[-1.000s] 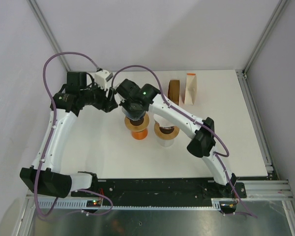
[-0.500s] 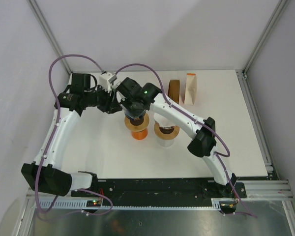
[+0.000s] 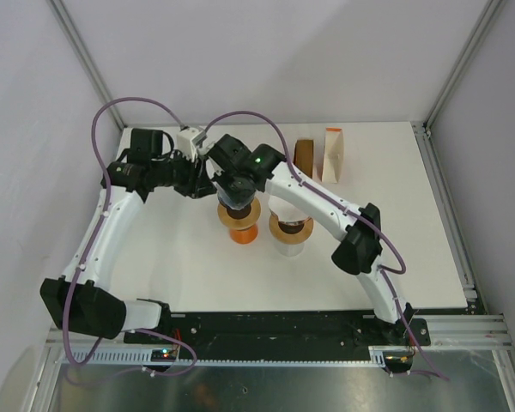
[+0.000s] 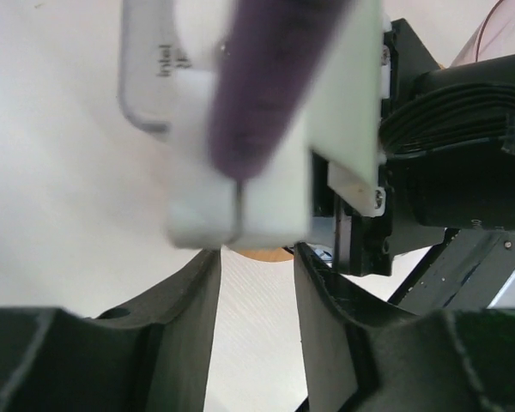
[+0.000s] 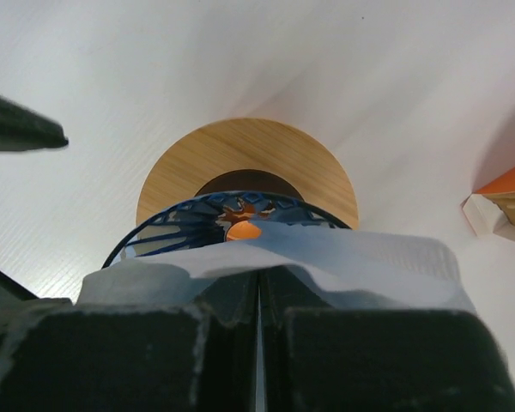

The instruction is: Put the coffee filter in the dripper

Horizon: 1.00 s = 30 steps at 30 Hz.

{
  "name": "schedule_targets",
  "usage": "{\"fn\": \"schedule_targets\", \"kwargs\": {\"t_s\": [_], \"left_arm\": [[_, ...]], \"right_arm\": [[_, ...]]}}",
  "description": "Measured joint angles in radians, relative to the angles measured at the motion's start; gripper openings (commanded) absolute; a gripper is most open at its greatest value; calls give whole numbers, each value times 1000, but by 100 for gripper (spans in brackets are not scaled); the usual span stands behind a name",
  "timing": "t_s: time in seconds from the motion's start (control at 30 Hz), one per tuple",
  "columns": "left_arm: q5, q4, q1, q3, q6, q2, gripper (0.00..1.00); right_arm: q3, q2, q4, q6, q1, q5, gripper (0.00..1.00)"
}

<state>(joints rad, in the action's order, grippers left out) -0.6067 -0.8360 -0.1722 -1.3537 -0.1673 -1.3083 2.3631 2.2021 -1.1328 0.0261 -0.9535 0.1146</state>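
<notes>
Right above the wood-collared, dark-ribbed dripper [image 5: 249,159], the right end effector [image 5: 259,287] was clamped shut on the white paper coffee filter [image 5: 352,253]. Left end effector [image 4: 256,287] sat just beside it, fingers spread apart.

The top camera looks down on the whole desk [image 3: 197,275], arm bases at 6 o'clock. Wrist cameras sit close behind the left claw [image 4: 256,253] and right claw [image 5: 259,279]. Top and right views share the dripper [image 5: 249,154].

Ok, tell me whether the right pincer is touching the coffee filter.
Touching. The right wrist view shows the right pincer shut on the white coffee filter, the paper pinched between its fingers just above the dripper.
</notes>
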Motion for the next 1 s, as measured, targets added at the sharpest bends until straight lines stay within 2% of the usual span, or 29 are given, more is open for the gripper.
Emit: {"fn": "schedule_targets", "kwargs": {"t_s": [0.23,0.37,0.7,0.83,1.0], "left_arm": [[-30,73,77,71,138,50,54],[-35,117,87,147,227,101,55],[-52,196,84,168,334,152,55],[-52,231,84,172,363,159,53],[-51,249,82,207,380,151,46]], "right_arm": [[-42,-35,31,0,-4,-24,0],[-42,-38,51,0,-7,-34,0],[-43,-38,60,0,-8,-43,0],[-57,-38,61,1,-8,-43,0],[-65,-38,61,0,-10,-43,0]]}}
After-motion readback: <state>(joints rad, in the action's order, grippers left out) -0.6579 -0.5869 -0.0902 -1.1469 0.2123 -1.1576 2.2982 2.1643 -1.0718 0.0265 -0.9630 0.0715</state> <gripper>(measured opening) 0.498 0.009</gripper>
